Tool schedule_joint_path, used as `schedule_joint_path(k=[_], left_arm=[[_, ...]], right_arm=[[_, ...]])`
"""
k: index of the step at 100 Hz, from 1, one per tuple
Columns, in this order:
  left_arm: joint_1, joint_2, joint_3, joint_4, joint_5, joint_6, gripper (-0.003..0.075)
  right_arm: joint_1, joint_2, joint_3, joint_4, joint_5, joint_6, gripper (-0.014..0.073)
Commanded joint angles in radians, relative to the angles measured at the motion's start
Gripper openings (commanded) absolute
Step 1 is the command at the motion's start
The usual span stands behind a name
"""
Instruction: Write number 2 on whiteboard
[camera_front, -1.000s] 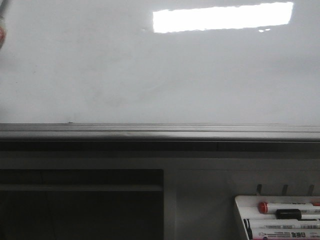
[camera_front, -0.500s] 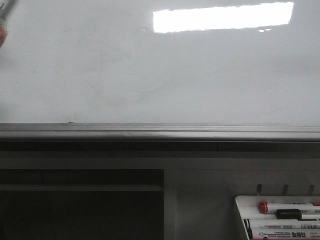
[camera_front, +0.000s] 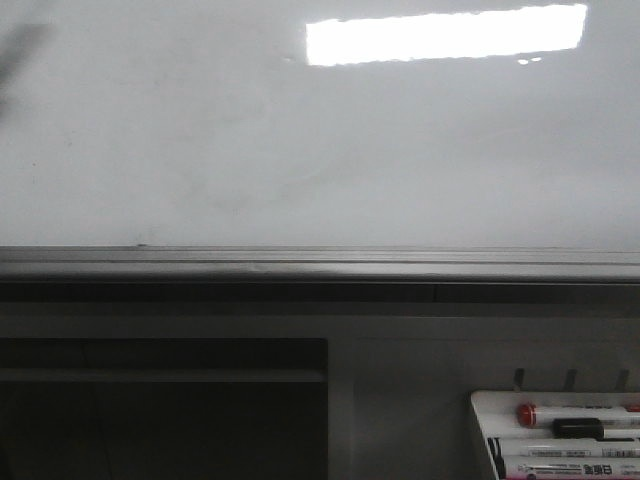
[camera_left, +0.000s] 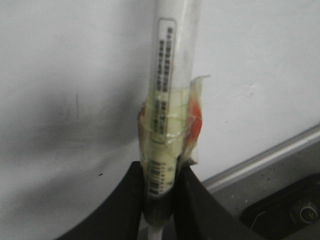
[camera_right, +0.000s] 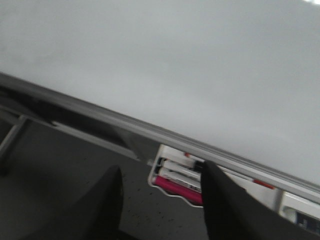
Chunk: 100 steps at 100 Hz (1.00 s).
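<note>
Here we face the whiteboard (camera_front: 200, 130), a large glossy white-grey surface that fills the upper half of the front view, with a bright rectangular light reflection (camera_front: 445, 35) near its top. We find no written digit on the board in any view; only faint smudges and a dim shadow at its upper left corner. Along the board's lower edge runs a grey metal rail (camera_front: 320, 262). Below it sits a dark open shelf (camera_front: 160, 400) on the left, and at the lower right a small white marker tray (camera_front: 480, 420) holding several markers, one with a red cap (camera_front: 526, 413).

In the left wrist view, the left gripper (camera_left: 159, 200) has its black fingers (camera_left: 125, 200) closed narrowly around a white marker (camera_left: 172, 65), which is wrapped in yellowish tape with a red patch and points toward the board; its tip is out of view. In the right wrist view, the right gripper (camera_right: 160, 200) holds nothing, its fingers (camera_right: 220, 200) spread wide apart, with the tray (camera_right: 152, 172) seen between them.
</note>
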Motion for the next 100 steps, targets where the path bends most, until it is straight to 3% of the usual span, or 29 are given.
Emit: schedule_joint_path(k=[1,16,33,49,67,84,100], left_arm=[[-0.048,-0.028,-0.063,-0.029,0.038,0.054,0.0092],[-0.174,-0.028,-0.095,-0.077,0.13,0.182,0.0092],[-0.329,-0.028,-0.1,-0.101,0.148,0.226,0.0092],[-0.476,-0.028,-0.1,-0.101,0.148,0.226,0.0092],[-0.6,-0.028,-0.1,-0.103,0.128,0.226,0.0092],[-0.684,-0.028,-0.1,-0.103,0.122,0.226,0.0092],[-0.717,-0.028,-0.1,-0.103,0.122,0.226,0.0092]], right_arm=[[-0.006,0.049,-0.06,0.165,0.035,-0.15,0.0319],[-0.006,0.162,-0.134,0.343,0.175,-0.334,0.032],[0.09,0.282,-0.235,0.336,0.268,-0.404,0.032],[0.289,0.35,-0.32,0.187,0.227,-0.407,0.032],[0.474,0.397,-0.352,0.132,0.154,-0.482,0.032],[0.58,0.424,-0.352,0.134,0.08,-0.51,0.032],[0.619,0.427,-0.352,0.151,0.033,-0.511,0.032]])
